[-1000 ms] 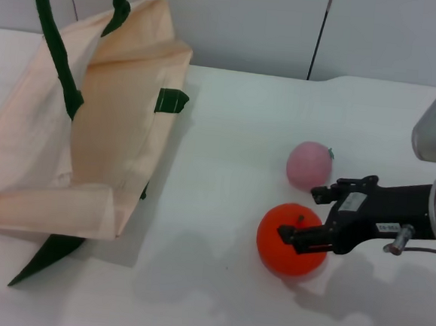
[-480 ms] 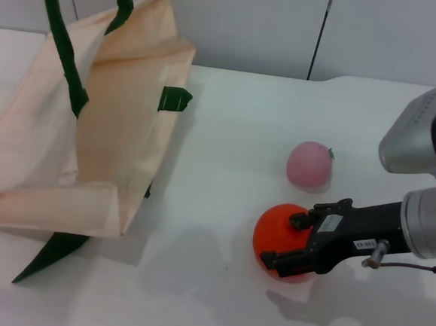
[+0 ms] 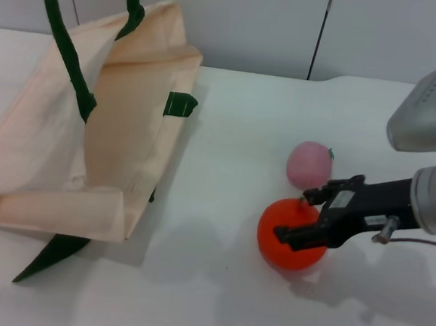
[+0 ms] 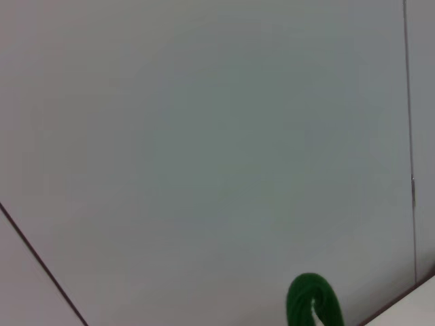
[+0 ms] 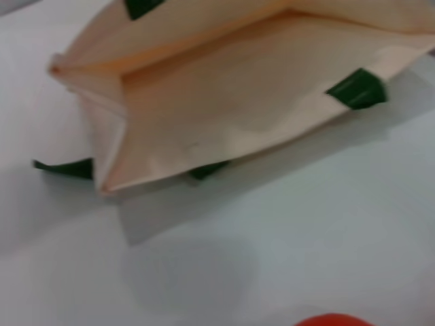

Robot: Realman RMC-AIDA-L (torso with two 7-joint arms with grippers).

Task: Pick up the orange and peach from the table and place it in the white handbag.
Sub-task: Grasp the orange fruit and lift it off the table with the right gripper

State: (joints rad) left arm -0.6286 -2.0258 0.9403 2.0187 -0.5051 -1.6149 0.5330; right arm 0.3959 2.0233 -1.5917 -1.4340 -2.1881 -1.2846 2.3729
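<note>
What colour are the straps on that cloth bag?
Dark green, on the cream white handbag; its handles show best in the head view.

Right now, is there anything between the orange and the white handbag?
No. In the head view only bare table lies between the orange and the white handbag.

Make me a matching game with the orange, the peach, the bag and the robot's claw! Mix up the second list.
Things:
1. orange
2. peach
3. white handbag
4. right claw

Clues:
A. pale pink, sitting free on the table just behind the other fruit
B. lying open on the robot's left side, with green handles
C. black, with its open fingers above a fruit
D. bright orange-red, on the table under two black fingers

Pairs: 1-D, 2-A, 3-B, 4-C
</note>
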